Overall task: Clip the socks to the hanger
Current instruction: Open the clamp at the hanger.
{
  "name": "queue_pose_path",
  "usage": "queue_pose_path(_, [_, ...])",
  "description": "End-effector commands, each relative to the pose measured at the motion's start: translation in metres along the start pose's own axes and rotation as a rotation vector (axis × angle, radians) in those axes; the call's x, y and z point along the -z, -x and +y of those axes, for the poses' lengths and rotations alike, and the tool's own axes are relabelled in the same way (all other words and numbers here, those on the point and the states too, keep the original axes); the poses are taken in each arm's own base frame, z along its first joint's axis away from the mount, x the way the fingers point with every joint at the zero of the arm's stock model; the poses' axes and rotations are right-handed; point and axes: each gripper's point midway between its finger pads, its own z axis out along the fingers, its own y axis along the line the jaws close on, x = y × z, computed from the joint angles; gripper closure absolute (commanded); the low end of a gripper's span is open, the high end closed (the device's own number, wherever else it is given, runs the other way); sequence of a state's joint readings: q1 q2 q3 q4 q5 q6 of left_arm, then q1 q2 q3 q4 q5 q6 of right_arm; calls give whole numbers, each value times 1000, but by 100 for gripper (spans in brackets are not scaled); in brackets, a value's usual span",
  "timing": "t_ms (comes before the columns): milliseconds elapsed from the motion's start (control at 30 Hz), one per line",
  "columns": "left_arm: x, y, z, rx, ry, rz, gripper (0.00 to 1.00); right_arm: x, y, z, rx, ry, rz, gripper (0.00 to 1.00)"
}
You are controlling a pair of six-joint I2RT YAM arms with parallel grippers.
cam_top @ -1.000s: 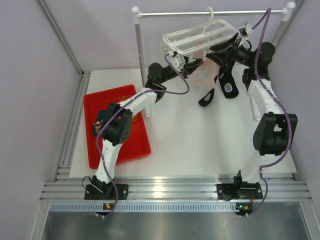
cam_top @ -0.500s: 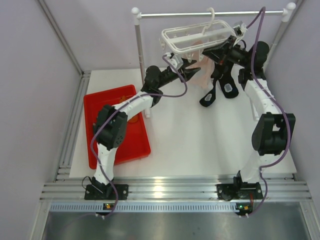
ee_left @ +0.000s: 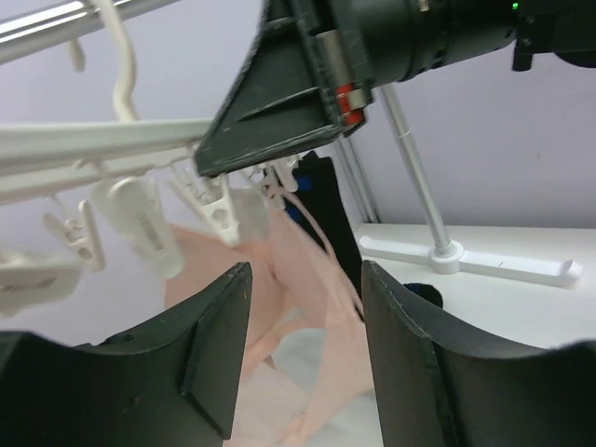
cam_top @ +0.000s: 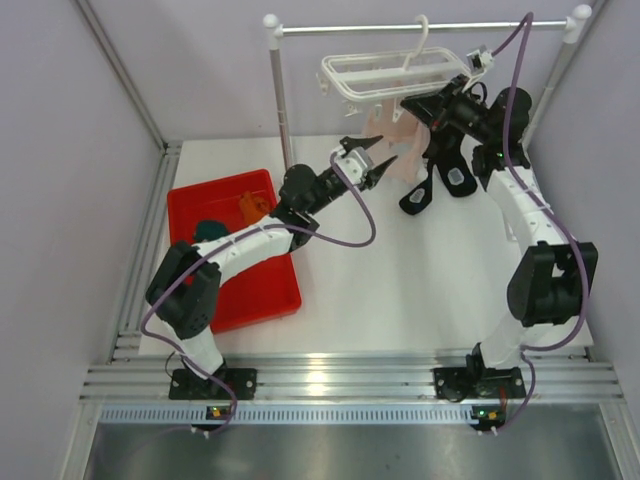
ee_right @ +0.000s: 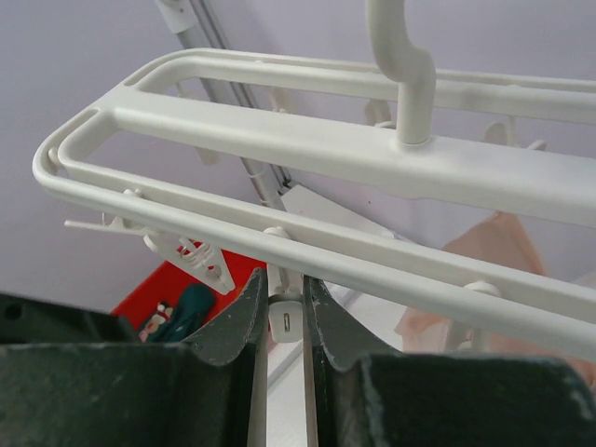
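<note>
In the tray at the desk's left lie an orange sock and a teal sock. The left pincer hangs open, empty, beside the pink pair. The hanger hangs from the rail. The right pincer is pinched on one clip, above the black socks.

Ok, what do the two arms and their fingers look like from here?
Both the left arm and right arm have white links, black joint housings and a loose purple cable. Fingers are black, broad and wedge-shaped.
</note>
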State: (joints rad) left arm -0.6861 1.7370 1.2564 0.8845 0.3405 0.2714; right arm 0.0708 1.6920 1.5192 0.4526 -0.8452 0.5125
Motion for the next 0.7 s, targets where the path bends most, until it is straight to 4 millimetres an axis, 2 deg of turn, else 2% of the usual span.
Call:
queue_pose_path(0, [-15,26,6,-134,76,-59,45,1,29,16,-23,-95,-73,100])
queue_pose_path(100, [-29,23,6,-168,123,-50,45,1,31,17,-60,-151,-82,100])
queue_pose_path(233, [-41,19,23,-203,234,-40,45,2,38,24,-77,-191,-95,100])
queue_pose_path(267, [-44,24,27,-214,259,-53,45,2,39,21,-72,-218,-100,100])
queue_pose_path(400, [-49,15,42,-265,357,-35,45,3,38,19,-73,-261,-82,100])
queue_pose_path(500, [-59,8,52,-355,392,-14,44,1,36,22,-88,-266,-73,100])
queue_pose_path(667, [-71,-1,59,-381,413,2,46,-1,35,27,-87,-269,-66,100])
